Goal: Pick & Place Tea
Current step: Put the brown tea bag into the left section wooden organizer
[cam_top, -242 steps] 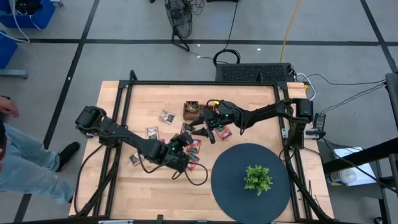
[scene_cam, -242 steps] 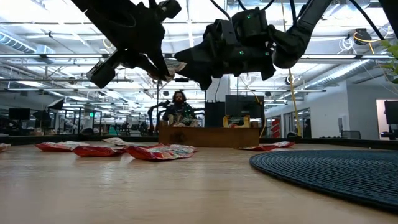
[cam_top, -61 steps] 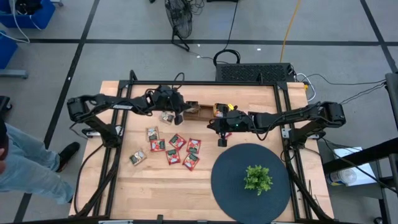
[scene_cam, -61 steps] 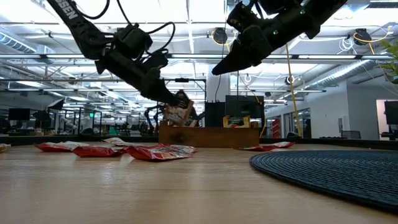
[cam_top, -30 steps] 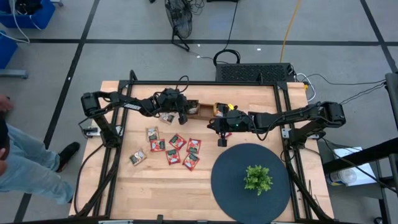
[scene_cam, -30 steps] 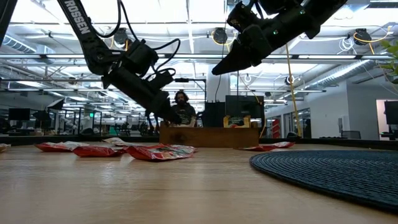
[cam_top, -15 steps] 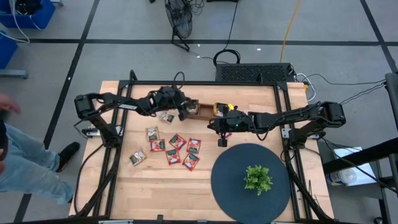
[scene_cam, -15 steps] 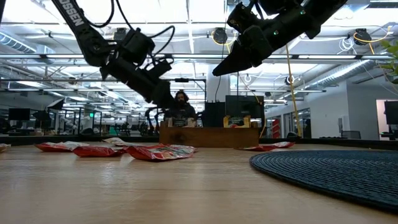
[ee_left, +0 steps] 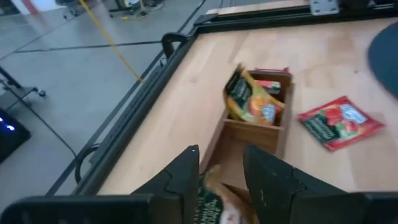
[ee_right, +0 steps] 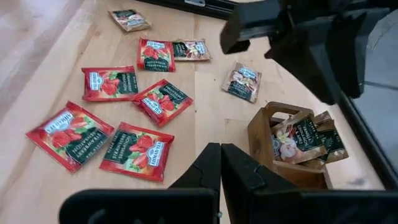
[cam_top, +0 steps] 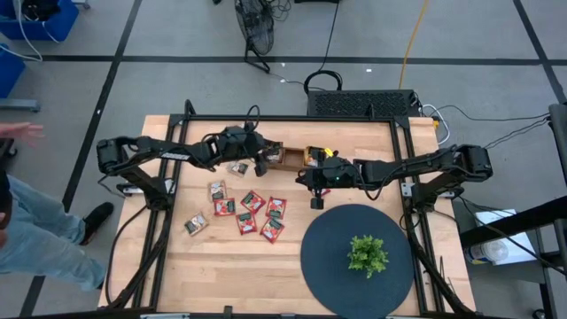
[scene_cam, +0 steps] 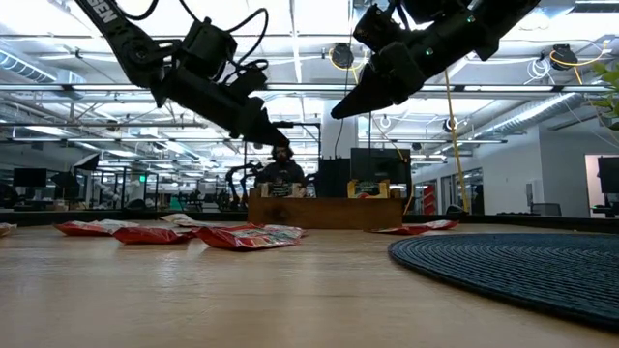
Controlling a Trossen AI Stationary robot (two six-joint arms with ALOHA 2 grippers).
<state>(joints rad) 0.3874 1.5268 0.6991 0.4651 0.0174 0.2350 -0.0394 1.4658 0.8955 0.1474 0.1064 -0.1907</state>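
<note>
Left end effector (cam_top: 262, 159) hovers over the wooden tray (cam_top: 276, 158) near the counter's (cam_top: 221, 275) far edge, fingers spread, gripping nothing. Tea sachets (ee_right: 297, 138) sit inside the tray's compartments; loose red sachets (cam_top: 252, 213) lie mid-counter toward the left side, one beige sachet (cam_top: 236, 167) just beside the tray. Right end effector (cam_top: 314, 201) hangs above the counter's middle, fingers pressed together, empty.

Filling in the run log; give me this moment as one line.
left hand: open, above wooden tray | right hand: shut, raised beside tray | loose tea sachets: on table
</note>
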